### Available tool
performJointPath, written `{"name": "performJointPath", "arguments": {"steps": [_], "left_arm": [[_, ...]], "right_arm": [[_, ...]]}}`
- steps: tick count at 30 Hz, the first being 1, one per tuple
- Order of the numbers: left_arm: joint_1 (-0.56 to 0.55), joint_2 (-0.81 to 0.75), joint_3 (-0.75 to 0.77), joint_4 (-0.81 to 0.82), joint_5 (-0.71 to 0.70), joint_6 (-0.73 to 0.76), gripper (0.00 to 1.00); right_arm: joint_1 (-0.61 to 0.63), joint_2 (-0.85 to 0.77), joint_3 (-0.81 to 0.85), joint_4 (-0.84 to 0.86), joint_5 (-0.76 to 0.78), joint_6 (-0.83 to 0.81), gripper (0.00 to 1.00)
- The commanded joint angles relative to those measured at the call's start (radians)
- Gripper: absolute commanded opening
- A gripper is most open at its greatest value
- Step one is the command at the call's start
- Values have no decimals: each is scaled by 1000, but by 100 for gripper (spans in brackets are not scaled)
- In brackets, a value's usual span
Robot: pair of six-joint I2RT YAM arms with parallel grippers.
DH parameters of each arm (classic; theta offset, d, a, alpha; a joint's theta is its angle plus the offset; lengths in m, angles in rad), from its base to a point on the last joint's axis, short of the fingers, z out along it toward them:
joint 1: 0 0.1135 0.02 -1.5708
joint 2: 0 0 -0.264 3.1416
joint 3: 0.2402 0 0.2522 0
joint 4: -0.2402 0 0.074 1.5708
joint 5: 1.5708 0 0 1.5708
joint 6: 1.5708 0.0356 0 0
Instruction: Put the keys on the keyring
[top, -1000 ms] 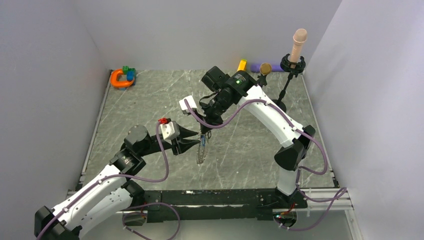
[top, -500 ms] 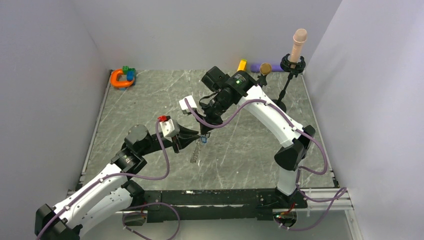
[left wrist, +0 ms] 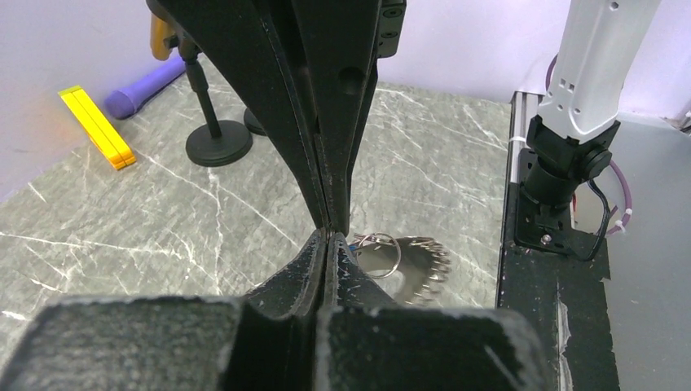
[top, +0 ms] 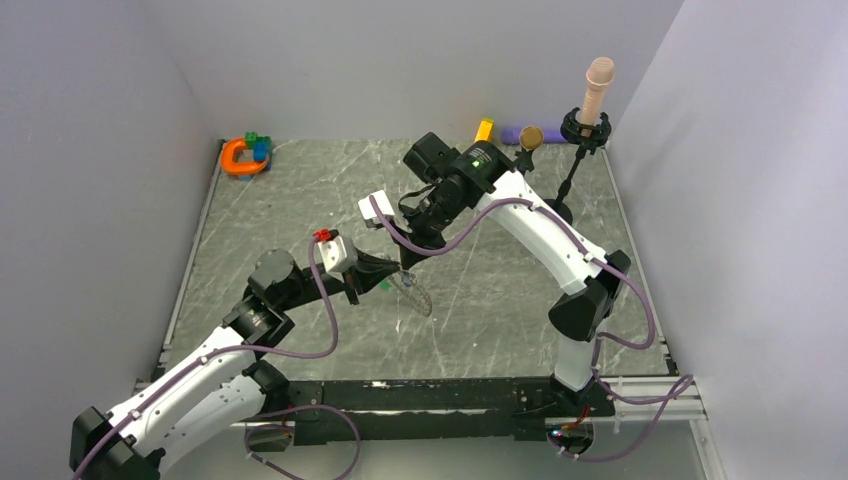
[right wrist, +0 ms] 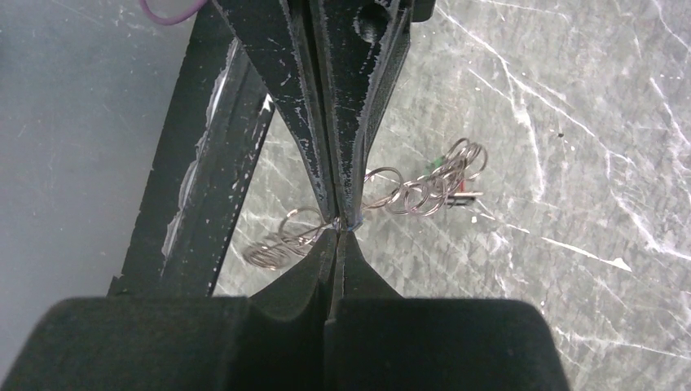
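Over the middle of the table my left gripper [top: 392, 277] and right gripper [top: 405, 266] meet tip to tip, both shut. The toothed silvery keyring [top: 418, 297] hangs tilted just below them, pinched at one thin spot by both. In the left wrist view my left gripper [left wrist: 327, 238] is shut, and the keyring [left wrist: 420, 265] and a small wire ring lie just right of its tips. In the right wrist view my right gripper [right wrist: 341, 230] nips a wire. From it trails a chain of small rings carrying the keys [right wrist: 446, 167], one green-headed and one red-headed. The keyring [right wrist: 273, 251] blurs to the left.
An orange horseshoe toy [top: 243, 157] with blocks sits at the back left corner. A yellow bar [top: 483, 130] and a purple cylinder [top: 515, 134] lie at the back wall. A microphone stand [top: 590, 110] rises at the back right. The black front rail [left wrist: 538, 301] lies close by.
My left gripper has shut at the right gripper's tips. The keyring, which hung straight down, has swung up and tilted to the right. The right arm has not moved.
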Motion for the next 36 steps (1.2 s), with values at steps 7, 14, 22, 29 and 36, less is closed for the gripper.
{"name": "performJointPath", "arguments": {"steps": [7,14,22,29,36], "left_arm": [[-2,10,23,-43,7,12,16],[0,9,25,-20,3,5,16],[-1,-1,8,17,-7,-20,19],[-1,4,11,20,-6,-25,16],[-2,0,6,20,-6,-18,0]], "right_arm": [[3,-22,27,12,-52,12,0],[4,-25,14,13,-57,11,0],[4,-26,7,12,-58,10,0],[3,-28,5,17,-60,13,0],[4,-30,2,20,-68,17,0]]}}
